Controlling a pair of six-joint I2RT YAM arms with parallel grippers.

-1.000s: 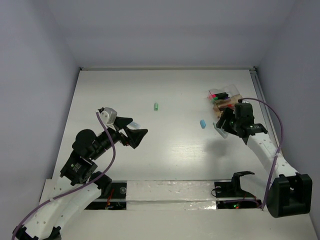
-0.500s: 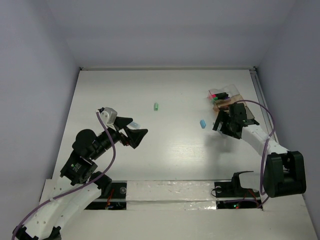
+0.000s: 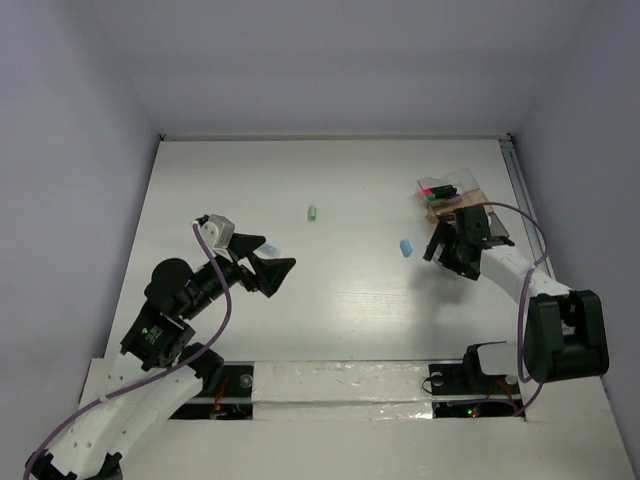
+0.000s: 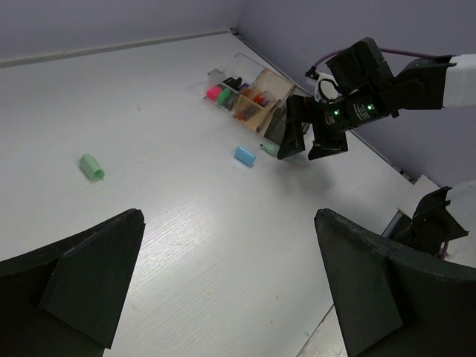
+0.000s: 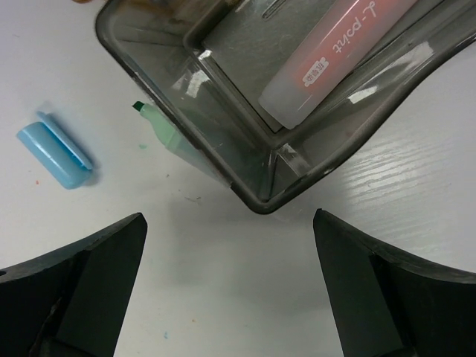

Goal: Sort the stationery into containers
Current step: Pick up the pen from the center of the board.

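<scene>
Lowered since a second ago, right claw hangs spread — empty — over the box corner.

The only legible writing stands on the pale red, frosted plastic barrel lying inside the clear, smoky plastic compartment box. Slanted white letters read "-point", preceded by a looped stroke like an "L". Smaller print beneath is too blurred to read.

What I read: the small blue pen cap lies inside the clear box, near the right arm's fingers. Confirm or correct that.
Wrong: the blue pen cap lies on the table, outside the clear box and apart from it, near the right arm's fingers. The right wrist view shows it.
</scene>
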